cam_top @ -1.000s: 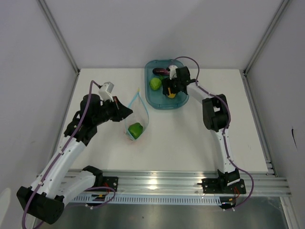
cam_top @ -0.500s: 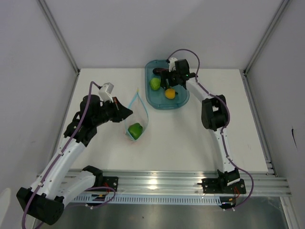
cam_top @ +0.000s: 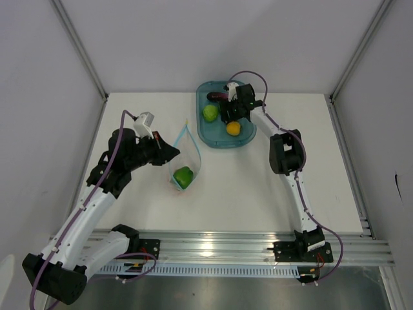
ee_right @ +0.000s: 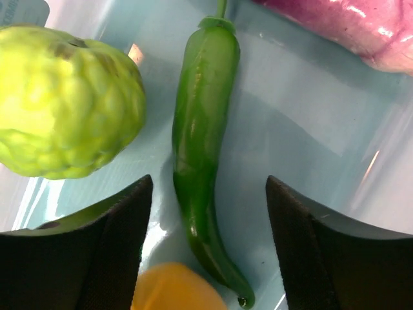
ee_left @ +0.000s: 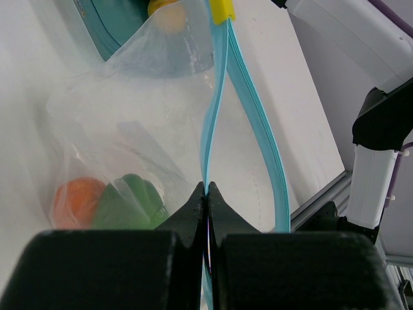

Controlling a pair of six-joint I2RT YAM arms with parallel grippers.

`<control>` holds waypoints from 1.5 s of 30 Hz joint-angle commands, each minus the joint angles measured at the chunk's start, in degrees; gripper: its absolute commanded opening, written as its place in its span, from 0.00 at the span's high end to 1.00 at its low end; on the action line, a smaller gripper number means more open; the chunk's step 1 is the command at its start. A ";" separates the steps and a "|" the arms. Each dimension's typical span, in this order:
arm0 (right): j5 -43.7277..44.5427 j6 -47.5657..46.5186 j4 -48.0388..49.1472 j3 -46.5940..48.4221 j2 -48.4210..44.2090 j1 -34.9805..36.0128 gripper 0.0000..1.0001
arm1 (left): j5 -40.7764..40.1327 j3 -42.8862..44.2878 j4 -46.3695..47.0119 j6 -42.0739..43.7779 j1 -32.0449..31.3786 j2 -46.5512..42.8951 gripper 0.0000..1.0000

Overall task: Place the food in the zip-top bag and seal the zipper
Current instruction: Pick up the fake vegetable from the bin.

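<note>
Zipper pinched in left claw | right claw spread astride green pepper

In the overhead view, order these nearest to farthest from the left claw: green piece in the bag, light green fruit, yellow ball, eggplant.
1. The green piece, inside the zip-top bag that the left claw pinches.
2. The light green fruit, on the tray, left side.
3. The yellow ball at its near end and the eggplant at its far end: too close to call.
</note>
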 commanded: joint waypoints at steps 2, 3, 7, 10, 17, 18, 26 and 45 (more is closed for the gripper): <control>-0.43 -2.22 -1.92 2.30 1.49 -0.06 0.37 | 1.57 -0.17 2.26 -0.92 -0.14 0.09 0.99; -0.34 -2.57 -1.74 2.30 1.57 0.20 0.48 | 1.57 -0.26 2.26 -0.92 -0.14 0.17 0.99; 1.41 -4.24 -0.43 2.21 1.58 1.00 0.60 | 1.83 -0.52 2.17 -1.18 -0.14 0.35 1.00; 2.29 -3.80 0.80 2.56 0.70 1.26 0.69 | 2.97 -1.22 2.09 -1.36 -0.14 0.18 0.99; 5.45 2.08 4.50 1.95 -5.62 1.26 0.98 | 4.64 -2.46 1.82 -1.45 -0.14 -0.53 1.00; 6.50 2.44 4.67 1.42 -6.59 1.35 1.00 | 4.82 -2.46 1.65 -1.36 -0.14 -0.44 0.99; 12.84 2.53 5.20 -2.62 -18.53 2.67 1.00 | 8.51 -2.28 0.42 -1.80 -0.14 1.84 0.99; 30.87 18.25 -28.62 -29.32 -60.64 32.01 1.00 | 12.73 5.10 1.20 0.05 -0.14 10.98 0.99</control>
